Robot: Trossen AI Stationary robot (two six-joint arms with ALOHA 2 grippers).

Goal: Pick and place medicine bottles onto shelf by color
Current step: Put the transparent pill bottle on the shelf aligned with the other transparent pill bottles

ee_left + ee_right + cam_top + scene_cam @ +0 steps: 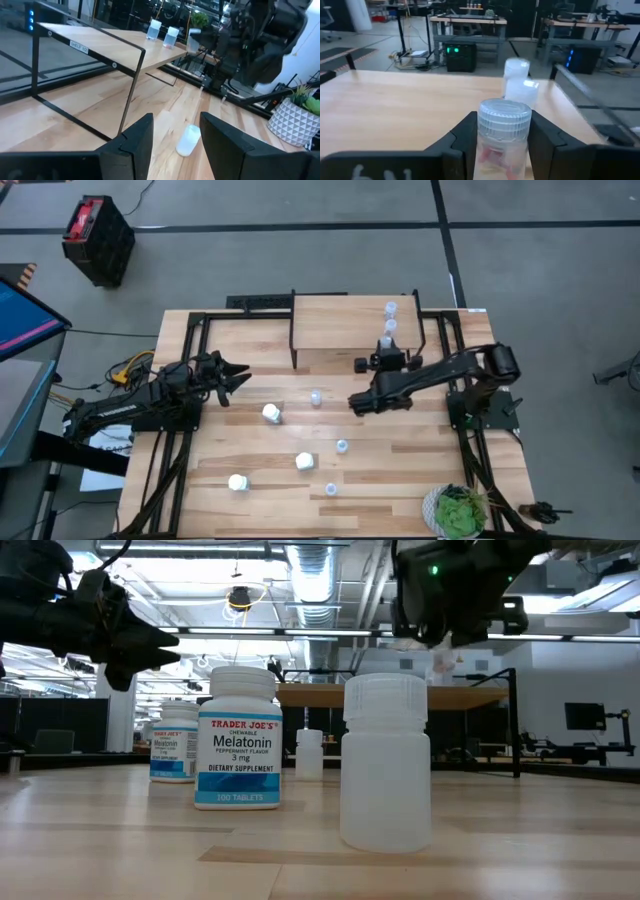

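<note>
The shelf [340, 325] stands at the table's far middle, with two pale translucent medicine bottles [390, 308] [390, 326] upright on its right part. My right gripper [386, 354] is at the shelf's near edge, shut on a third translucent bottle [504, 125]. Three white bottles [271, 413] [305, 462] [237, 482] and three translucent ones [316, 396] [342, 446] [330, 490] stand on the table. My left gripper [236, 375] waits open at the table's left, clear of everything. My right gripper pinches the translucent bottle by its body, just under the ribbed cap [504, 116], one finger [467, 137] on each side. The fingers reach in level from the table's near side. The bottle stands upright over the shelf board [410, 100]; its bottom is hidden by the fingers.
A potted green plant [460, 512] stands at the table's near right corner. In the low view a labelled white bottle [238, 740] and a translucent one [385, 762] stand close to the camera. The shelf's left part [320, 320] is bare wood.
</note>
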